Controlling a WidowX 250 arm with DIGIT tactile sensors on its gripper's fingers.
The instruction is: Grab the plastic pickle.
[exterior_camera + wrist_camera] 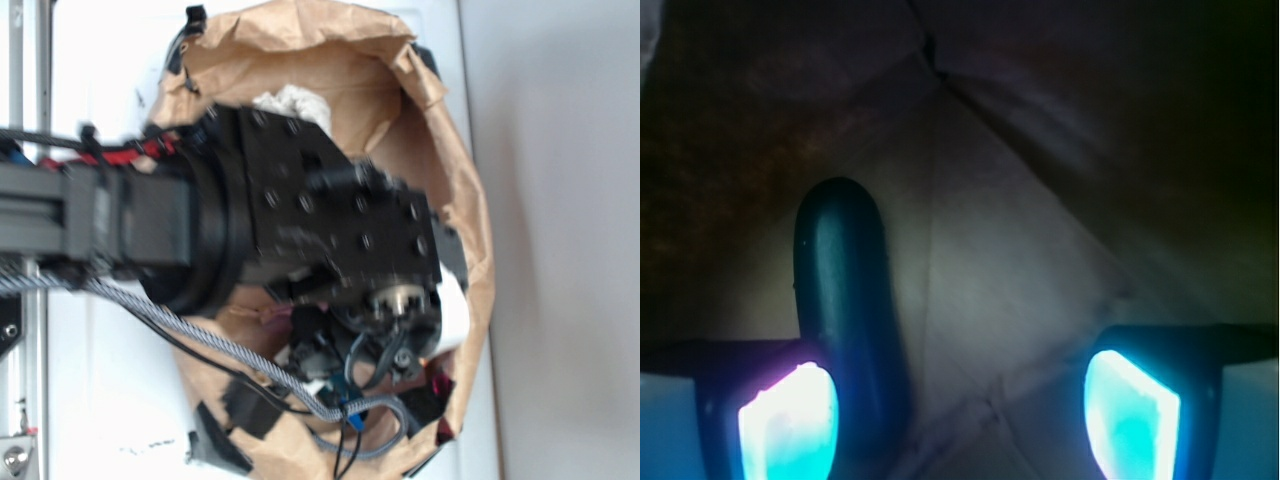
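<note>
The brown paper bag [455, 150] lies open on a white surface [100, 60], its crumpled rim forming a wide oval. The robot arm [150, 220] extends from the left of the exterior view into the bag mouth, and its black wrist housing [340, 210] covers most of the bag interior. A braided cable [200, 345] runs along the underside of the arm toward the lower rim. A crumpled off-white paper wad [292, 102] sits inside the bag near the upper rim, just beyond the wrist housing.

In the wrist view, the creased bag floor [1020, 260] fills the frame. The gripper [960, 415] has its two fingers spread wide apart, with nothing between them.

The plastic pickle [845, 300] lies on the bag floor. Its long axis runs nearly vertical in the wrist view, rounded far end pointing away from the camera, near end passing just beside the left finger pad [788, 425], on that pad's inner side.
</note>
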